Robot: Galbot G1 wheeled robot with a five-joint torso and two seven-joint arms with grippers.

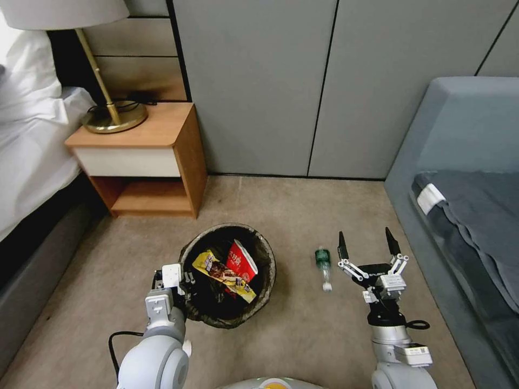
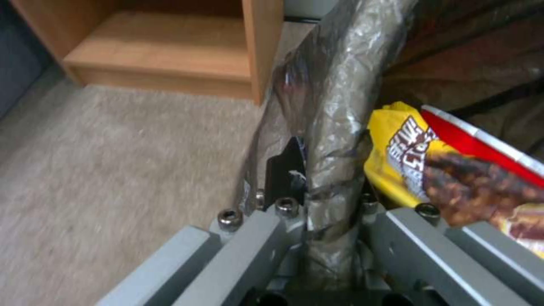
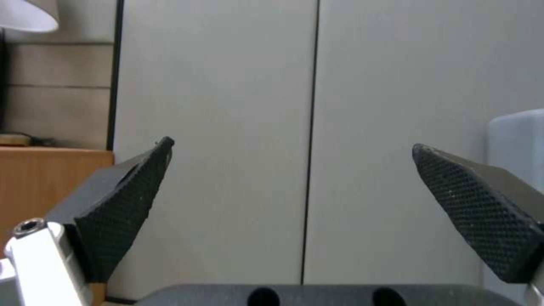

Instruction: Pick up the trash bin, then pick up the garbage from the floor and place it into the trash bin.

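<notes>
The trash bin, round and lined with a dark bag, sits low over the beige carpet ahead of me. My left gripper is shut on its near-left rim; the left wrist view shows the bag-covered rim pinched between the fingers. Inside the bin lie a yellow snack wrapper and a red wrapper. A small green-labelled bottle lies on the carpet right of the bin. My right gripper hovers open just right of the bottle, fingertips spread wide, holding nothing.
A wooden nightstand with a brass lamp stands at the back left beside a white bed. A grey sofa runs along the right. Grey wall panels close the back. Open carpet lies between.
</notes>
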